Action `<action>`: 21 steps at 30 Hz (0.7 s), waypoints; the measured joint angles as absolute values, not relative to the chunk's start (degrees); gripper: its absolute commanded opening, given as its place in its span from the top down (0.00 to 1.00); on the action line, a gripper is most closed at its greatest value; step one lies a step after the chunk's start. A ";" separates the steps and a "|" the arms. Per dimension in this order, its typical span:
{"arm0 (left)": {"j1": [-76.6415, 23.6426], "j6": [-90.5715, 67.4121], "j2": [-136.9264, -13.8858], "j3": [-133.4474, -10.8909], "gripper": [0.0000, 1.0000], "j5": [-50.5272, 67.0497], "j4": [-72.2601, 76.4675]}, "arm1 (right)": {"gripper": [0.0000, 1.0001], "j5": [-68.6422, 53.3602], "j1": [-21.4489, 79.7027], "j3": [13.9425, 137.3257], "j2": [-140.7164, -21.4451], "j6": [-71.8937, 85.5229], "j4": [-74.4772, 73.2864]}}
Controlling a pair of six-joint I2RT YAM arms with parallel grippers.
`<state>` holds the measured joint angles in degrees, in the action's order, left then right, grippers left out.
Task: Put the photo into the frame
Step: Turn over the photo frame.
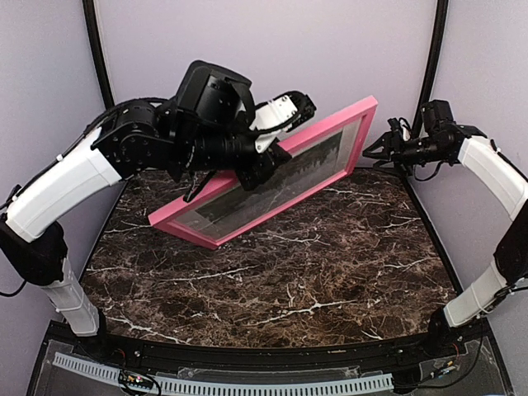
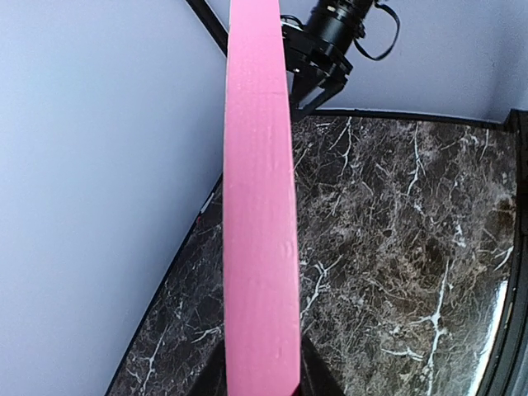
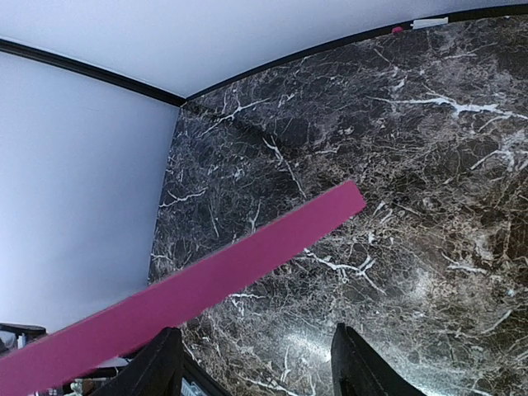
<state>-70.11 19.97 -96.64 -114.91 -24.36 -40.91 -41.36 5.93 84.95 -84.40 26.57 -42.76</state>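
Frame (image 1: pixel 330 124) tilted, low corner clear of table (image 1: pixel 289 280), top rail pinched by left gripper (image 1: pixel 266 158), seemingly to keep it upright; photo (image 1: pixel 247 194) inside frame, facing forward; right gripper (image 1: pixel 375 151) spread, empty, just beside high corner, likely ready to steady.

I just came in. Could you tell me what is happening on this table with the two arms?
The left gripper is shut on the upper edge of the pink picture frame and holds it tilted over the marble table. The frame's low corner hangs above the surface. The photo of dark trees already shows inside the frame. The right gripper is open and empty, beside the frame's raised corner without touching it.
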 measured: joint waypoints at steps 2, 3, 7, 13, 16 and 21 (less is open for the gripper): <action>-68.01 17.15 -98.59 -121.64 1.00 -21.28 -44.03 | 0.39 -41.58 5.06 84.79 -84.31 26.15 -42.89; -67.05 15.86 -99.33 -123.76 1.00 -20.01 -45.10 | 0.38 -41.69 4.73 84.53 -84.16 26.09 -42.78; -60.60 7.97 -101.54 -128.53 1.00 -11.60 -48.49 | 0.38 -42.06 3.62 82.00 -82.65 25.78 -42.39; -48.80 -5.65 -102.06 -126.87 1.00 1.85 -49.41 | 0.38 -42.63 3.33 78.50 -80.90 25.98 -41.41; -42.37 -13.02 -99.59 -118.72 1.00 8.58 -44.05 | 0.38 -42.89 3.33 76.71 -80.40 26.20 -40.27; -32.03 -27.33 -95.13 -100.49 1.00 19.33 -31.79 | 0.38 -43.11 3.33 74.46 -80.12 26.79 -38.81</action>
